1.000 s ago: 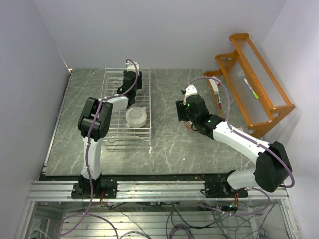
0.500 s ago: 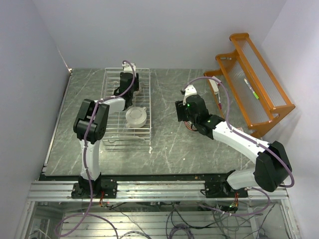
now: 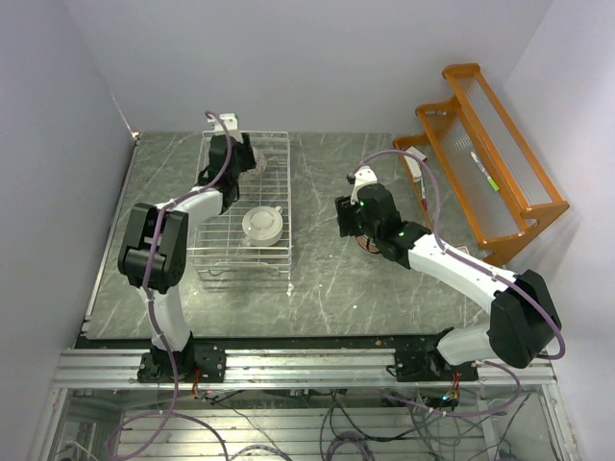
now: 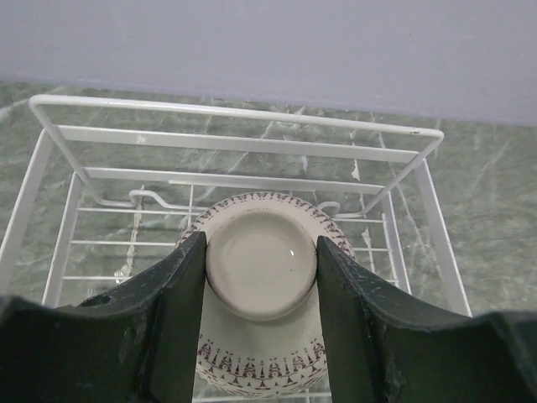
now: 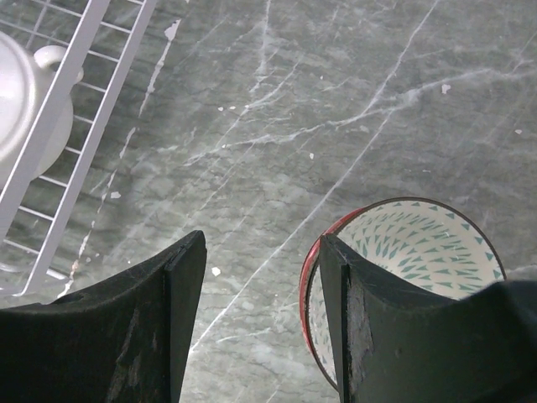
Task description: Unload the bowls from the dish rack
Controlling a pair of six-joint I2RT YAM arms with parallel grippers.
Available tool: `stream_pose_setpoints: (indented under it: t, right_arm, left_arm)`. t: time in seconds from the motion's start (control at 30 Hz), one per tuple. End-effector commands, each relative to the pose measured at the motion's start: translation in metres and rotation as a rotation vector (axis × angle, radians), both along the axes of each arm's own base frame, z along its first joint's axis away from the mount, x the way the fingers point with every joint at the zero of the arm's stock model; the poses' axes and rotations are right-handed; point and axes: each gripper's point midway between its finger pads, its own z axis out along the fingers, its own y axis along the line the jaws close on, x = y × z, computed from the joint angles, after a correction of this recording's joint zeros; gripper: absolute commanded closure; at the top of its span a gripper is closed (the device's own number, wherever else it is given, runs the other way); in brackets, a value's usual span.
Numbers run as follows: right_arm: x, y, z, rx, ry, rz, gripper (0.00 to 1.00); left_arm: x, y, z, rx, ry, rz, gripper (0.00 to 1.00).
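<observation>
The white wire dish rack lies at the left of the table. My left gripper is at its far end. In the left wrist view its fingers press on both sides of the foot of an upside-down cream bowl with a dark patterned rim, inside the rack. A cream bowl with a small handle sits upside-down mid-rack and also shows in the right wrist view. My right gripper is open over the table. Its right finger overlaps the rim of a red bowl with a teal-patterned inside, which stands upright on the table.
An orange wooden shelf stands at the far right with small items on it. The rack's near right corner is just left of my right gripper. Walls close in the table at the back and left.
My left gripper has moved left along the far end of the rack. My right gripper has barely shifted beside the red bowl.
</observation>
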Motion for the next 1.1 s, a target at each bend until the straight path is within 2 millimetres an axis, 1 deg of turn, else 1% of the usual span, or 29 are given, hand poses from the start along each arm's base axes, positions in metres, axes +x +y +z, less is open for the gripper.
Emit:
stream_pose_setpoints:
  t: [0.0, 0.17, 0.27, 0.3, 0.33, 0.5, 0.57, 0.63, 0.67, 0.7, 0.73, 0.77, 0.8, 0.87, 0.93, 1.07]
  right_arm:
    - [0.008, 0.012, 0.014, 0.068, -0.025, 0.01, 0.44]
    - [0.008, 0.026, 0.03, 0.124, -0.023, 0.057, 0.44]
    - [0.006, 0.035, 0.036, 0.163, -0.019, 0.093, 0.44]
    - [0.009, 0.043, 0.051, 0.198, -0.038, 0.114, 0.44]
    - [0.009, 0.049, 0.056, 0.224, -0.041, 0.134, 0.44]
    - [0.008, 0.079, 0.083, 0.36, -0.016, 0.237, 0.43]
    - [0.005, 0.092, 0.093, 0.442, 0.009, 0.296, 0.42]
    - [0.003, 0.101, 0.102, 0.541, 0.033, 0.345, 0.39]
    - [0.003, 0.103, 0.105, 0.593, 0.045, 0.357, 0.34]
    - [0.003, 0.104, 0.109, 0.651, 0.055, 0.368, 0.31]
    - [0.004, 0.106, 0.117, 0.714, 0.044, 0.39, 0.29]
    - [0.002, 0.106, 0.114, 0.759, 0.076, 0.398, 0.29]
    - [0.001, 0.109, 0.122, 0.815, 0.065, 0.434, 0.29]
    - [-0.002, 0.113, 0.127, 0.89, 0.083, 0.484, 0.28]
    - [-0.004, 0.119, 0.127, 0.921, 0.102, 0.526, 0.29]
    - [-0.002, 0.125, 0.124, 0.939, 0.12, 0.555, 0.32]
  left_arm:
    - [-0.007, 0.002, 0.062, -0.201, -0.145, -0.072, 0.93]
    - [-0.026, 0.007, 0.076, -0.298, -0.151, -0.121, 0.93]
    - [-0.04, 0.002, 0.087, -0.372, -0.168, -0.186, 0.93]
    - [-0.045, 0.001, 0.086, -0.398, -0.166, -0.199, 0.93]
    - [-0.05, 0.0, 0.093, -0.426, -0.179, -0.216, 0.93]
    - [-0.074, -0.007, 0.107, -0.56, -0.206, -0.284, 0.93]
    - [-0.081, -0.011, 0.114, -0.604, -0.22, -0.315, 0.93]
    - [-0.088, -0.015, 0.119, -0.648, -0.231, -0.346, 0.93]
    - [-0.093, -0.017, 0.123, -0.673, -0.235, -0.369, 0.93]
    - [-0.098, -0.02, 0.127, -0.699, -0.245, -0.391, 0.93]
    - [-0.103, -0.022, 0.131, -0.728, -0.255, -0.409, 0.93]
    - [-0.108, -0.024, 0.135, -0.761, -0.267, -0.429, 0.93]
    - [-0.114, -0.025, 0.139, -0.789, -0.283, -0.45, 0.93]
    - [-0.122, -0.026, 0.145, -0.841, -0.305, -0.475, 0.93]
    - [-0.131, -0.028, 0.148, -0.881, -0.304, -0.494, 0.93]
    - [-0.147, -0.027, 0.154, -0.923, -0.319, -0.515, 0.93]
